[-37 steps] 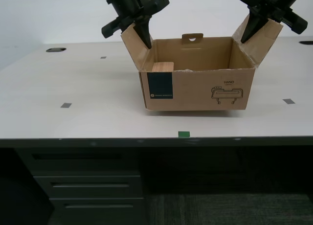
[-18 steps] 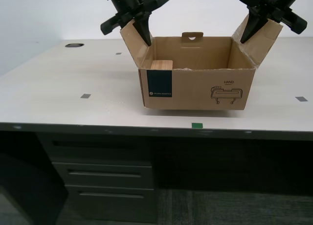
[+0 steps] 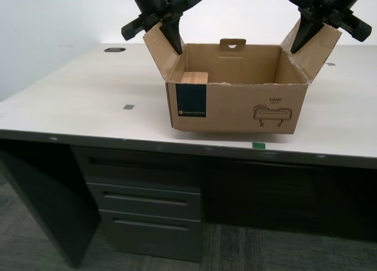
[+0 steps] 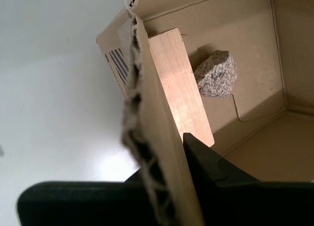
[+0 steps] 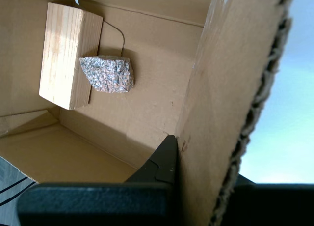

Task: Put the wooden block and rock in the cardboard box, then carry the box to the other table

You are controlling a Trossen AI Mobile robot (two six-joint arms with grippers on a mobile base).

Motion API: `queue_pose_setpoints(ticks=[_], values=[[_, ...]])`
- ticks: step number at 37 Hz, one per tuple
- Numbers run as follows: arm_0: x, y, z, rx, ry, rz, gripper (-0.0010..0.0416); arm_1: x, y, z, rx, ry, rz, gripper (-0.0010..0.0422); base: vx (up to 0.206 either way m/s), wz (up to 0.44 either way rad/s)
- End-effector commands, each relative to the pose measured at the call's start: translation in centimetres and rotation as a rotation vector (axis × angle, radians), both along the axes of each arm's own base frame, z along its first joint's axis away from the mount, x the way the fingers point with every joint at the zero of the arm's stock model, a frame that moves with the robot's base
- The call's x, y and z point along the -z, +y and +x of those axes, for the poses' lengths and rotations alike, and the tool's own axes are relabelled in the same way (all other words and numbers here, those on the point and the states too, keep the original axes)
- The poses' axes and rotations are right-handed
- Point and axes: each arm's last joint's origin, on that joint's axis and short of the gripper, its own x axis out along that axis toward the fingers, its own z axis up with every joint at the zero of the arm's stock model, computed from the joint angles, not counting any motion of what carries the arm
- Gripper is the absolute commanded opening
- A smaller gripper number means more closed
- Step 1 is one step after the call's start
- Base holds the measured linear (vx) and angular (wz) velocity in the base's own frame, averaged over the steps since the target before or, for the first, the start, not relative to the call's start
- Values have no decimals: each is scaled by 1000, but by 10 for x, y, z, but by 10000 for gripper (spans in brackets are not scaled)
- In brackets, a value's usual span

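Cardboard box (image 3: 235,109): brown corrugated, open-topped, over the smooth beige desk (image 3: 70,106) near its front edge. A thin shadow runs under its base, and whether it rests on the desk or hangs just clear cannot be told.
Box front: dark blue square label (image 3: 192,102) at the exterior view's left, a black line drawing (image 3: 273,113) at its right, and a handle-slot tab (image 3: 232,45) standing up on the far wall.
Side flaps: both splay upward and outward, with torn, fluted edges.
Wooden block (image 3: 194,78): pale tan with straight grain, brick-shaped. It lies inside the box against the wall at the exterior view's left, just behind the label.
Rock (image 5: 107,74): speckled beige-grey, rough and lumpy, smaller than the block. It sits on the box floor, touching the block's side.
My second gripper (image 3: 166,32): pinches the flap at the exterior view's left, one finger on each face.
My first gripper (image 3: 312,29): clamps the flap at the exterior view's right in the same way.
Desk details: a grey tape square (image 3: 128,106), a green tape mark (image 3: 258,145) at the front edge, and grey drawers (image 3: 150,200) below.
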Motion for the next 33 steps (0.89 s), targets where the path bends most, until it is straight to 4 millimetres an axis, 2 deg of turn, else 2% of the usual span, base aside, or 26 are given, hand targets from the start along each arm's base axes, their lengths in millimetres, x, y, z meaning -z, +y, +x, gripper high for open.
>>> queue_pose_setpoints(ticks=[1, 7, 17, 22, 30, 33], values=[[-1, 1, 0, -1, -2, 16, -1, -2, -1, -2, 35, 0, -17, -1, -64, 259], [-1, 2, -1, 20, 21, 20, -1, -2, 0, -4, 63, 3, -7, -1, -65, 284], [-15, 3, -7, 20, -14, 26, -1, -21, 7, -15, 60, -66, -20, -1, -66, 339], [-25, 3, -12, 20, -41, 30, -1, -26, 11, -31, 14, -115, -64, -1, -60, 341], [-32, 4, -18, 20, -47, 32, -1, -26, 32, -65, -39, -173, -114, -1, -69, 339], [-34, 6, -19, 32, -39, 39, -1, -30, 37, -70, -47, -198, -94, -1, -72, 338]])
